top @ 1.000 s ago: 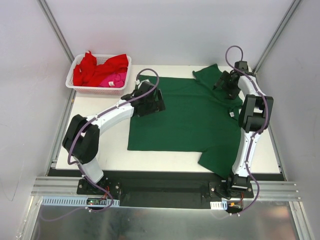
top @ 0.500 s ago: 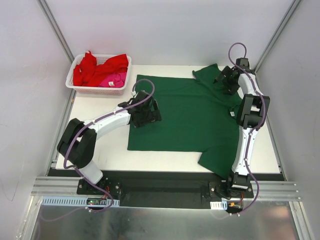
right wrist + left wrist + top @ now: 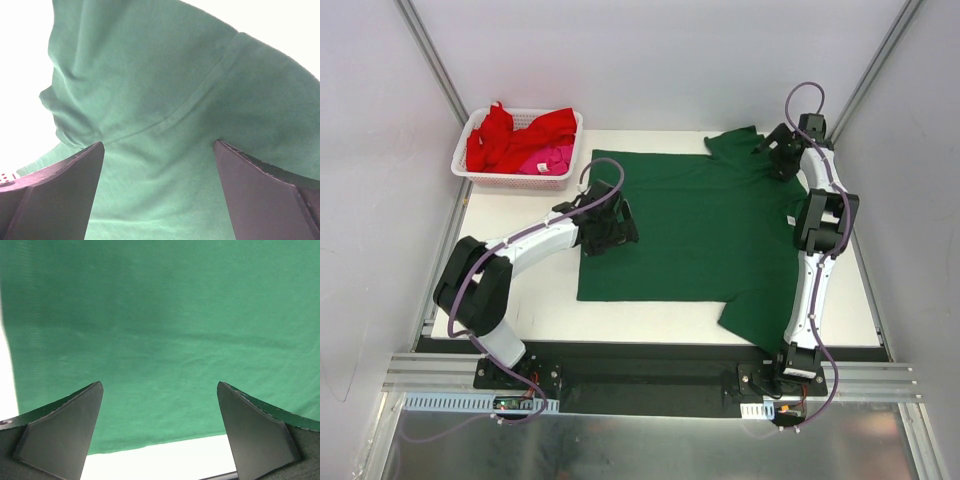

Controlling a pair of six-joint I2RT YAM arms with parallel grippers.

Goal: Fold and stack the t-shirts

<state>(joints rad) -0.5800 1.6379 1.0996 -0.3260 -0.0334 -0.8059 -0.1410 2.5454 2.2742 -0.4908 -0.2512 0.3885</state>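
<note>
Assessment: task at an early stage. The green t-shirt (image 3: 690,225) lies spread flat across the centre of the worktop (image 3: 530,300) in the overhead view. Its hem is toward the left and its neck toward the right, where a small white neck label (image 3: 786,229) shows. One sleeve sits at the upper right, the other at the lower right. No fold is visible in it. The basket (image 3: 470,172) at the upper left holds the red t-shirts (image 3: 505,135) and a pink t-shirt (image 3: 552,160), bunched and unfolded; how many garments are there cannot be told. No stack exists anywhere on the worktop. The left gripper (image 3: 610,225) sits low over the shirt's left portion near the hem edge; its wrist view shows the jaws spread wide with nothing between them. The right gripper (image 3: 775,150) is at the upper-right sleeve, which looks slightly rumpled around the seam; its jaws are likewise spread and empty. Judged outstanding: every fold of the green shirt, then removal, folding and stacking of the basket's contents.
</note>
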